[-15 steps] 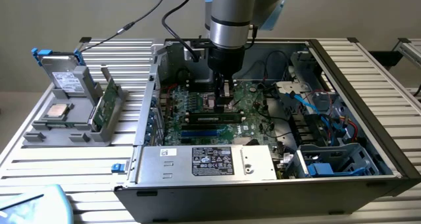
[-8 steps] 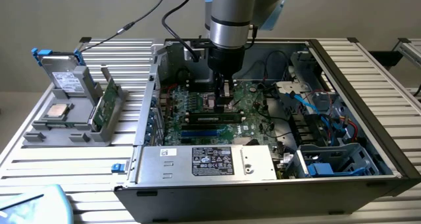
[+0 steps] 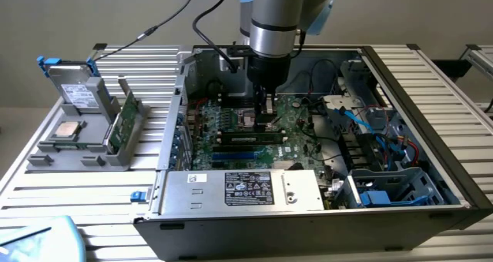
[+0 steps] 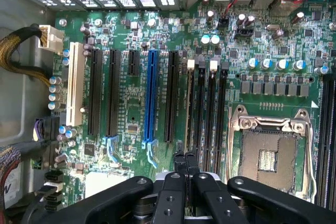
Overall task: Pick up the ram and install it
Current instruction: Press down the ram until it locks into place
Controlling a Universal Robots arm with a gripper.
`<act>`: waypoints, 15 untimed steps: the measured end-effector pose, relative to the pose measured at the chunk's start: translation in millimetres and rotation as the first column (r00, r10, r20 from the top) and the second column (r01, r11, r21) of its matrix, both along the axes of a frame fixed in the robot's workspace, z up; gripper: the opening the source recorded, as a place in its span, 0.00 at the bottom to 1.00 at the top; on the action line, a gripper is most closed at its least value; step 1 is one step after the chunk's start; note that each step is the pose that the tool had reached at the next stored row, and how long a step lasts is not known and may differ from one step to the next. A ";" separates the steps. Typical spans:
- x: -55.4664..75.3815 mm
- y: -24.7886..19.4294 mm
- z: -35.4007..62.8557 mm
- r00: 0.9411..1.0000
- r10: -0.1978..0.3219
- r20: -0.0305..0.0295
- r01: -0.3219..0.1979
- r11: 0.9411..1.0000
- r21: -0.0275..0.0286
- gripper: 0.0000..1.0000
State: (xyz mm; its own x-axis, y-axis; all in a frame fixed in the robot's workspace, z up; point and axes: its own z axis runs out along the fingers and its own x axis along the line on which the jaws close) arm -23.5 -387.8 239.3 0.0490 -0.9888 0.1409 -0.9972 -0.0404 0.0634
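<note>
The ram (image 3: 250,138), a long dark stick with a pale label, stands in a memory slot on the motherboard (image 3: 231,120) inside the open computer case (image 3: 431,100). In the wrist view the ram (image 4: 189,108) shows edge-on as a thin pale line in the first of the slots beside the white latches. My gripper (image 3: 267,118) hangs just above the ram, toward the end on the exterior view's right. In the wrist view my gripper (image 4: 186,162) has its fingers (image 4: 180,163) pressed together over the ram's near end, with nothing visible between them.
A grey stand (image 3: 77,152) on the exterior view's left holds a hard drive (image 3: 75,94), a square silver processor chip (image 3: 66,130) and a green circuit card (image 3: 123,123). The power supply (image 3: 246,190) sits at the case front. An empty processor socket (image 4: 268,156) and cables (image 3: 370,123) lie nearby.
</note>
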 end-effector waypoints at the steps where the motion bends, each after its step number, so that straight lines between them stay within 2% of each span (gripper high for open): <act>1: 2.3 -0.4 0.0 1.000 0.000 0.000 0.000 1.000 0.000 0.11; 6: 14.9 -2.0 0.0 1.000 0.000 0.000 0.000 1.000 0.001 0.11; 15: 17.6 -2.1 -5.7 1.000 0.000 0.000 0.000 1.000 0.001 0.11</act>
